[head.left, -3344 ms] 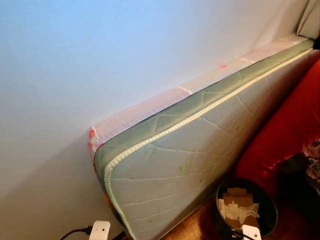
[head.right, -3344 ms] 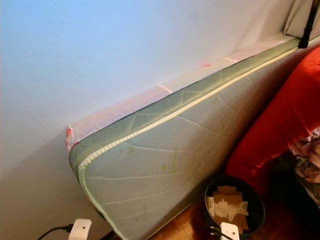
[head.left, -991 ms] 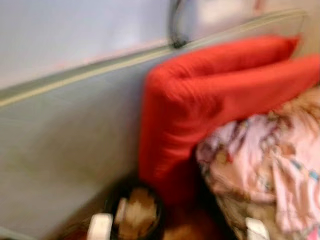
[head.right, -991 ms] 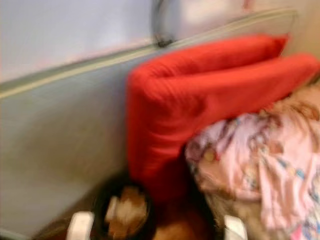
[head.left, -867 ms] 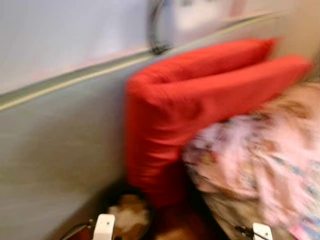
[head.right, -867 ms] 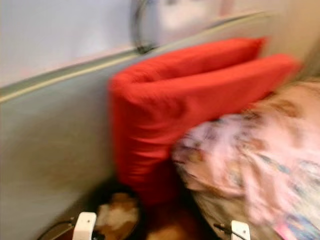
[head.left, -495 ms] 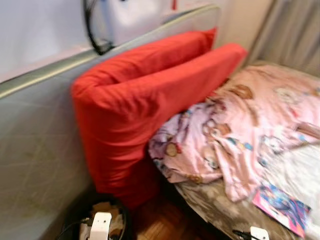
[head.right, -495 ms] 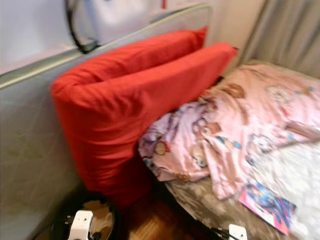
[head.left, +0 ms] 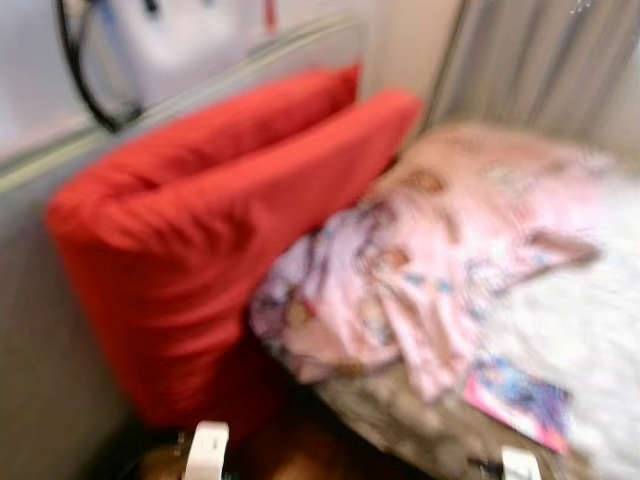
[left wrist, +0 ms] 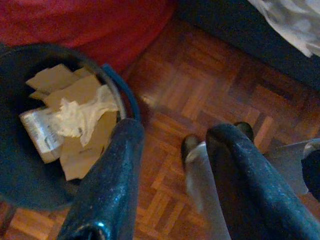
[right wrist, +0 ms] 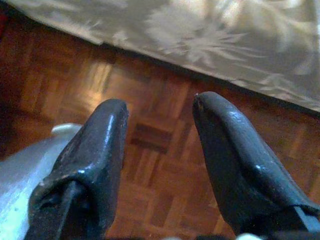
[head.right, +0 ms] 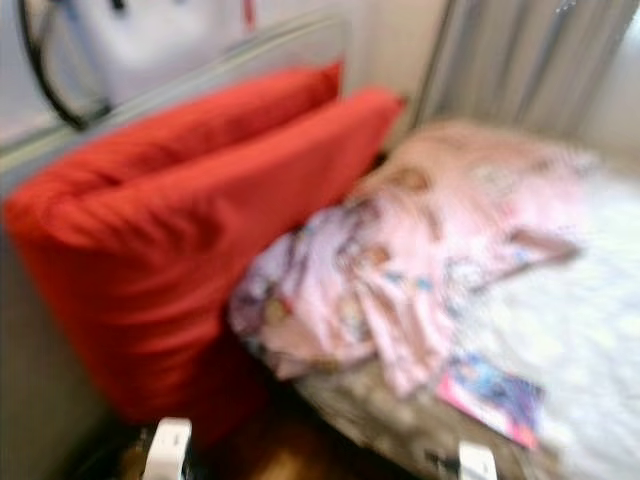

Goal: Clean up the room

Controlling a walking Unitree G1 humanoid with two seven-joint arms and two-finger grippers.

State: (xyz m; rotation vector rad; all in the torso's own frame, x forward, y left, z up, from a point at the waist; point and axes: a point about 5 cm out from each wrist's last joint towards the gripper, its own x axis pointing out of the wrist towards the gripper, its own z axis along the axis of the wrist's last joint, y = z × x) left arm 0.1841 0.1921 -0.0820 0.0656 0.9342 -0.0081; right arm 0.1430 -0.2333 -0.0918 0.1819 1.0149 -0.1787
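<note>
Head views, blurred: I face a bed (head.left: pixel 600 330) carrying a crumpled pink blanket (head.left: pixel 420 260) heaped toward its left edge, where it meets a long red cushion, folded double, that leans against an upright mattress (head.left: pixel 30 330) along the wall. A colourful booklet (head.left: pixel 515 400) lies at the bed's near edge, just beside the blanket's hem. Curtains (head.left: pixel 540 60) hang beyond the far end of the bed.

Left wrist view: my left gripper (left wrist: pixel 172 145) hangs low with its fingers spread and nothing between them, over parquet floor (left wrist: pixel 200 85), beside a dark waste bin (left wrist: pixel 122 90) already holding cardboard scraps and crumpled paper (left wrist: pixel 75 117).

Right wrist view: my right gripper (right wrist: pixel 160 130) is likewise spread and empty, above the floor by the bed's patterned skirt (right wrist: pixel 200 30).

Judgement: some rubbish is binned, but the blanket is unfolded and the booklet not put away, so most of the tidying appears to remain.
</note>
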